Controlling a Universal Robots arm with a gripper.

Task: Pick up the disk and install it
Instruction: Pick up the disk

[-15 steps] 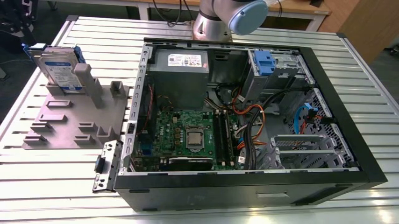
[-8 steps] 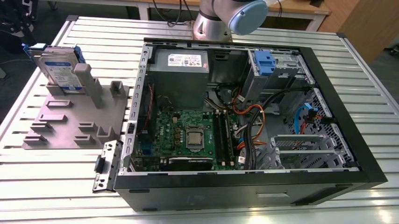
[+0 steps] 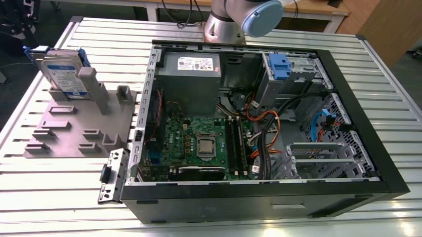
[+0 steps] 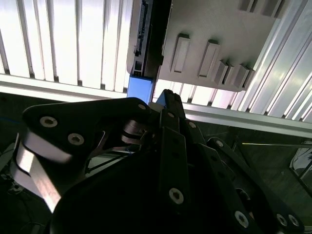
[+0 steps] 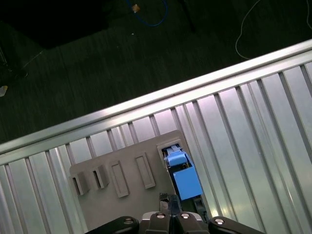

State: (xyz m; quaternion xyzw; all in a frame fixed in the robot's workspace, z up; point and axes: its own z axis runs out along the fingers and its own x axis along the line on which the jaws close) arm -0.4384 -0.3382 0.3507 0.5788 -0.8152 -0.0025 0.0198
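Disk (image 3: 63,74) stands on edge in a slot of the grey fixture (image 3: 72,131), beside the open computer case (image 3: 389,158), on the exterior view's left. In the first wrist view the gripper (image 5: 169,209) hangs above the disk's blue carrier edge, apart from it; it is closed. Judging by this, the pick-up is in hand, and it calls for squaring up with that thin upright edge.
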